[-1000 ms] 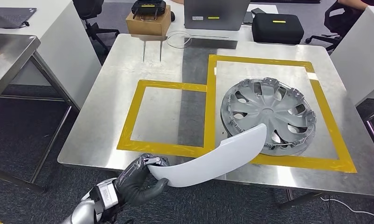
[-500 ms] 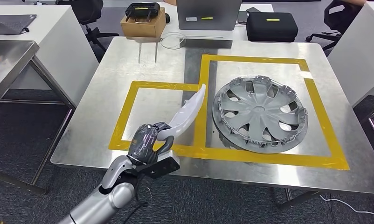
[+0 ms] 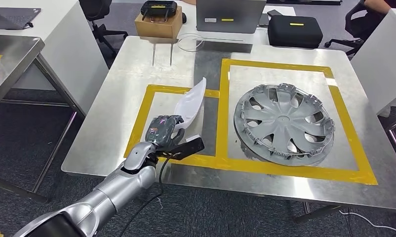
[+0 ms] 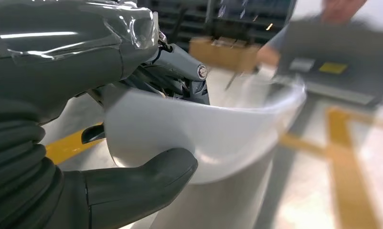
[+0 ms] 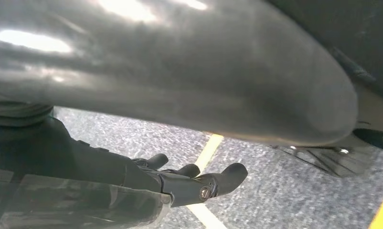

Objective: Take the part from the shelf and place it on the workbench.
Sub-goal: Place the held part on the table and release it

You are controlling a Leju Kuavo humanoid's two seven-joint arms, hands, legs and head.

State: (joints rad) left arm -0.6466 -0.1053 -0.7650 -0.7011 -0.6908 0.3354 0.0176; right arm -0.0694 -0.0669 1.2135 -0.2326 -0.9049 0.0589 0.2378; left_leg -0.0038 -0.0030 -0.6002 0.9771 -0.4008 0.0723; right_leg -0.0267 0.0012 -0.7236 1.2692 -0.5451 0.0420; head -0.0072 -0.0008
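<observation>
The steel surface (image 3: 137, 79) carries two yellow taped frames: the larger, nearer the right edge, holds a grey hubcap (image 3: 284, 123). The white curved part (image 3: 192, 104) stands tilted over the smaller frame (image 3: 151, 91) near the front edge, gripped at its lower end by the left hand (image 3: 162, 131), fingers (image 4: 180, 59) and thumb clamped around it. The right hand (image 5: 146, 183) hangs above the floor, fingers loosely extended, holding nothing.

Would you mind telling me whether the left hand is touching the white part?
Touching. The left wrist view shows the left hand wrapped around the white part, thumb pressed beneath its edge, fingers above.
</observation>
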